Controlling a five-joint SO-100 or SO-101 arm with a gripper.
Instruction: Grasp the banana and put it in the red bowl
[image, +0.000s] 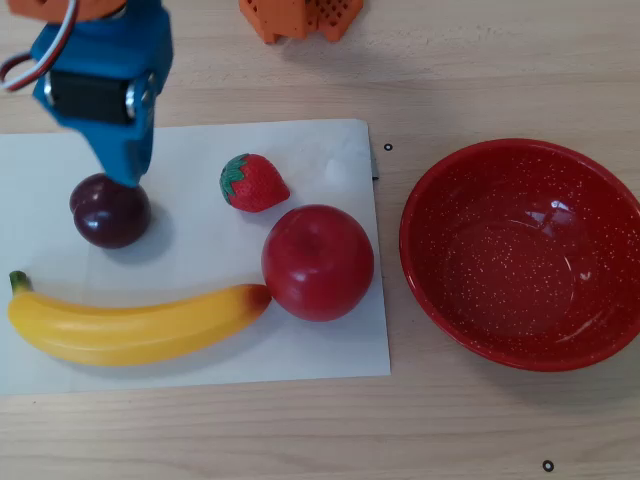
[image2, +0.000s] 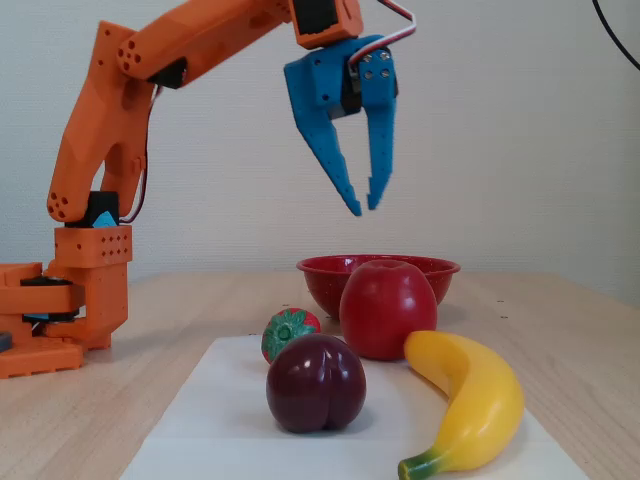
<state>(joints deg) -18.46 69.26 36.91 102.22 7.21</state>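
Gripper (image2: 362, 205) high above the sheet (image: 200, 360), jaws slightly parted, holding nothing; in the overhead view, tips over the plum (image: 110, 213). Banana (image: 130, 325) untouched on the sheet's near edge, one end touching the apple (image: 318, 262). Red bowl (image: 430, 280) empty, beside the sheet. Strawberry (image: 254, 182) near the apple. Nothing done yet: descent, grasp, carry and drop all remaining.
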